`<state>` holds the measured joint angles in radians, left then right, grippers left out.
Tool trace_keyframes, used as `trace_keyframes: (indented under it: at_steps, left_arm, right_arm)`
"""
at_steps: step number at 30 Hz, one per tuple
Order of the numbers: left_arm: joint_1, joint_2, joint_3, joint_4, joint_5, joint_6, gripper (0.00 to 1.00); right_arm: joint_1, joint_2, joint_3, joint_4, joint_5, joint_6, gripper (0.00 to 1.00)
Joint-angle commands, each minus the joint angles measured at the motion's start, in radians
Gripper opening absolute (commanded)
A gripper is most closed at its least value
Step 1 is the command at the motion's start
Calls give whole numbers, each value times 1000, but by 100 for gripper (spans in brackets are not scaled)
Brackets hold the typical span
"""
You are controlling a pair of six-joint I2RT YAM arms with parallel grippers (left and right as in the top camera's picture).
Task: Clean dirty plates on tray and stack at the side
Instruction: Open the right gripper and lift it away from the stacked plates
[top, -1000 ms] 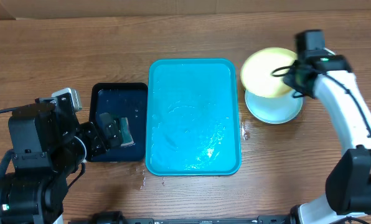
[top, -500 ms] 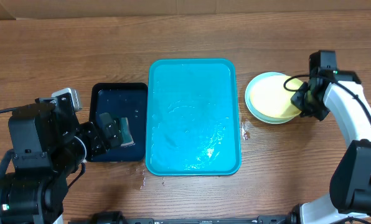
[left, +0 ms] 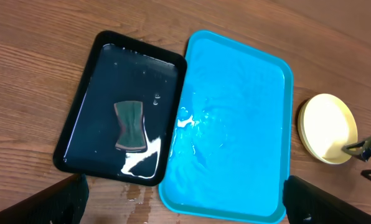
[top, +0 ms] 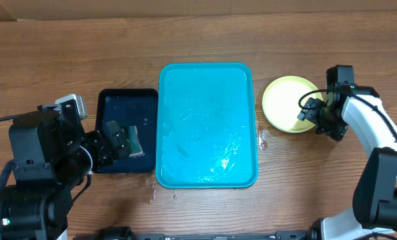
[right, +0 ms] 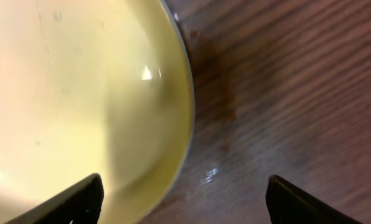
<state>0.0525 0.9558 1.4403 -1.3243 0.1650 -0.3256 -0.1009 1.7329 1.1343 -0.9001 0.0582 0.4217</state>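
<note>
Plates lying stacked on table at 3 o'clock of tray, lime-green one topping pile. Tray glistening wet. Right gripper sitting at stack's 4 o'clock edge, released, fingers spreading wide and straddling rim. Left gripper hanging released over dark tray at 9 o'clock of turquoise one, sponge lying inside.
</note>
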Motion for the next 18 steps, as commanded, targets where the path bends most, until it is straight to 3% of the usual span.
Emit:
trace_keyframes:
  at_steps: [1, 7, 8, 18]
  left_arm:
    - [0, 0, 13, 0, 8, 8, 100]
    - [0, 0, 13, 0, 8, 8, 100]
    - [0, 0, 13, 0, 8, 8, 100]
    - [0, 0, 13, 0, 8, 8, 100]
  right_arm:
    - [8, -16, 118, -68, -39, -77, 85]
    - [40, -19, 206, -146, -422, -455, 90]
    - [43, -19, 206, -145, -426, -476, 100]
    - [44, -19, 206, -133, -408, -475, 100]
